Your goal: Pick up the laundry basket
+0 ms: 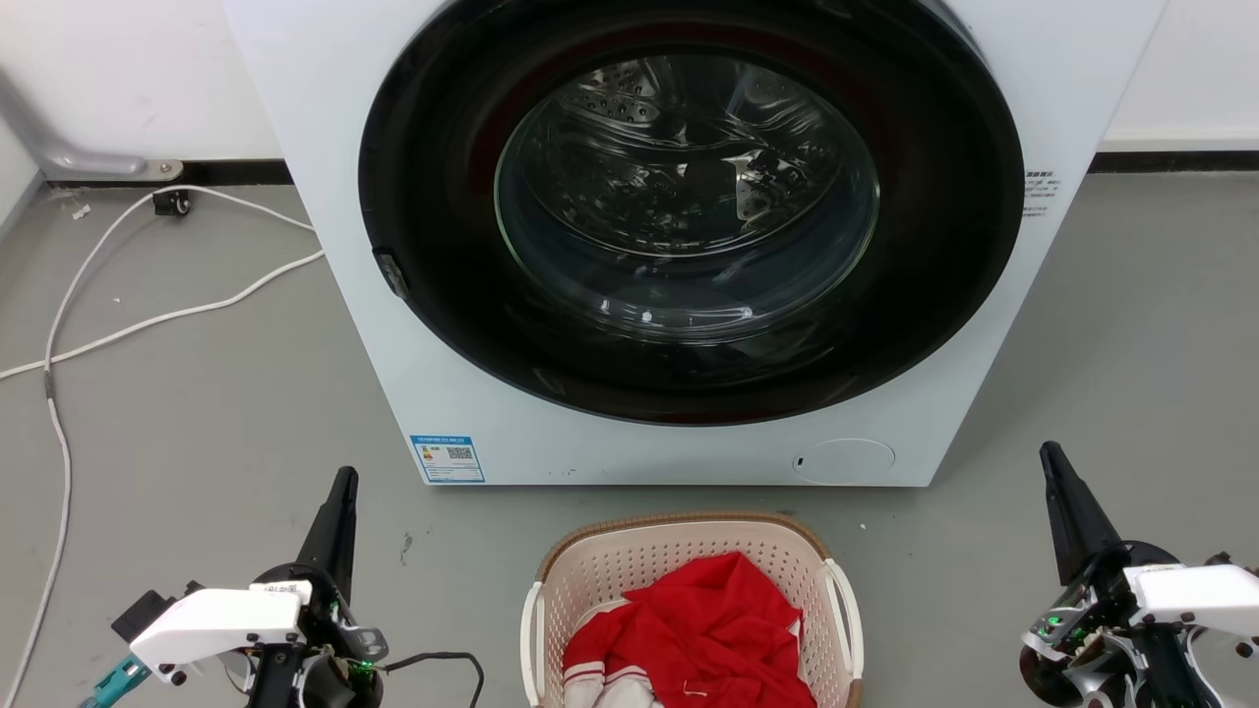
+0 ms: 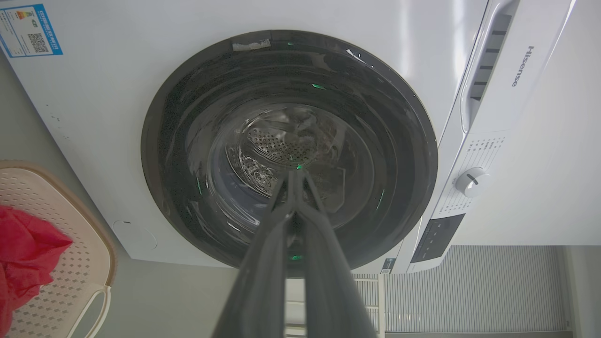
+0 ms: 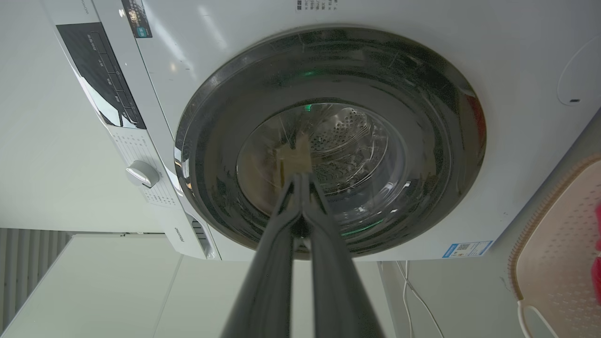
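My left tool [image 1: 344,484] and right tool [image 1: 1050,458], both pressed together, flank the laundry basket [image 1: 679,522] across open floor [image 1: 452,590]. Its near end is cut off.

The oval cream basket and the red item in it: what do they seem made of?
Oval cream basket: apparently matte moulded plastic, given regular punched holes and smooth white handles; brown rim seems imitation weave. Red item: soft fabric, creased and folded.

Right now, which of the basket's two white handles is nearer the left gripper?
The left-side handle, facing the left gripper; the right-side handle lies beyond the red cloth.
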